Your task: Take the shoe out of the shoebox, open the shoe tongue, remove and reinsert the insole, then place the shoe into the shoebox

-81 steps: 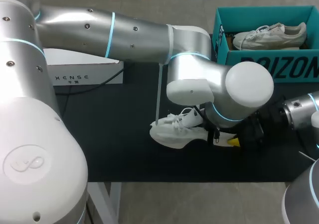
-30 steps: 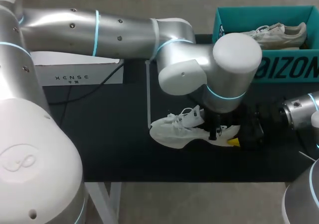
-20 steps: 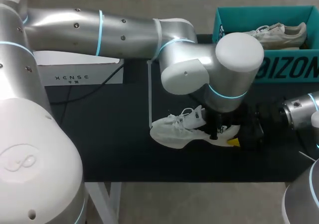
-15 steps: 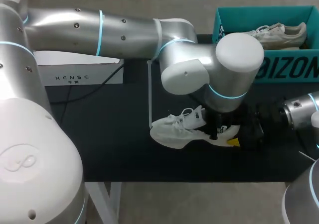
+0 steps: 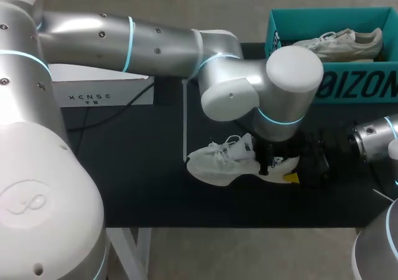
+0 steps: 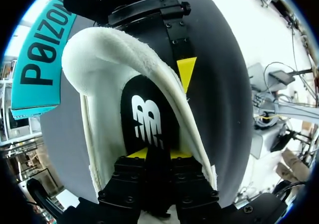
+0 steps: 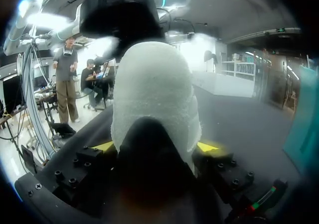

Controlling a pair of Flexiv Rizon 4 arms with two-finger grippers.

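From where I stand, the worry is the black insole with a white logo [image 6: 147,114] snagging on the collar as it comes up. That could drag the white mesh shoe [image 5: 221,165] out of the right gripper [image 7: 157,147], which clamps the heel from both sides. The left gripper [image 6: 155,153] is dipped into the opening over the insole; whether it has hold of anything I cannot tell. The shoe rests on the black table mat [image 5: 137,168], well apart from the teal cardboard shoebox [image 5: 348,87]. It looks soft and pale, with loose laces and the tongue lifted.
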